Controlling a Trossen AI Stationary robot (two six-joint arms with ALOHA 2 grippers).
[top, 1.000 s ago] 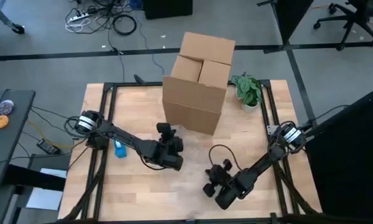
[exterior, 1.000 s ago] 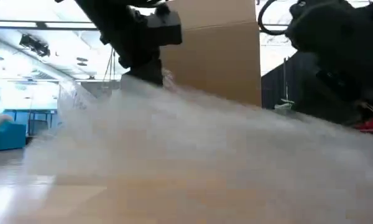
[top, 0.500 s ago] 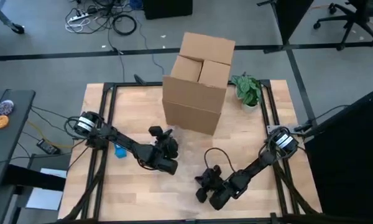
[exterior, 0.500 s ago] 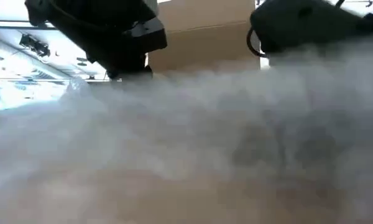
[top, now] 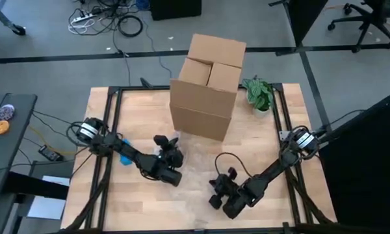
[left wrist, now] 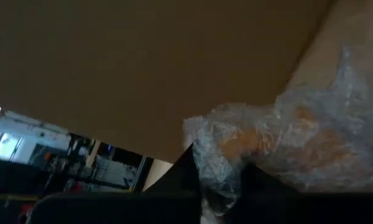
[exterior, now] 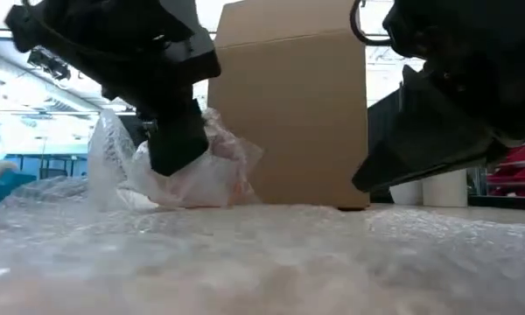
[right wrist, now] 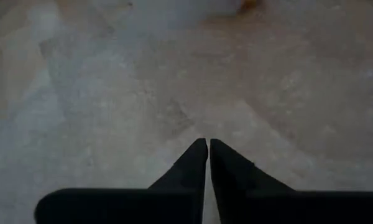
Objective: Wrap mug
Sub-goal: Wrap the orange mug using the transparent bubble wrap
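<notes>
Bubble wrap (exterior: pixel 271 254) lies spread flat over the front-middle of the wooden table (top: pixel 273 149), clear and hard to see from above. Left gripper (top: pixel 171 151) sits low at table centre, just in front of the cardboard box (top: pixel 208 84); its fingers (left wrist: pixel 174 177) are pinched onto a bunched-up fold of the wrap, seen in the left wrist view as crinkled plastic between the dark tips. Low view shows that bunch (exterior: pixel 201 166) lifted and crumpled under the left gripper, close to the box face. Something orange-brown shows through the plastic in the left wrist view; cannot tell if that is the mug. Mug itself not clearly visible in any view.

Right gripper (top: pixel 216 195) is low at front right of centre, apart from the left one, over the flat sheet. Its fingers (right wrist: pixel 196 163) are pressed together, tips nearly touching, nothing visibly between them, wrap below.

Potted plant (top: pixel 259 94) stands right of the box near the table's back edge. Blue object (top: pixel 124 157) lies by the left arm.
</notes>
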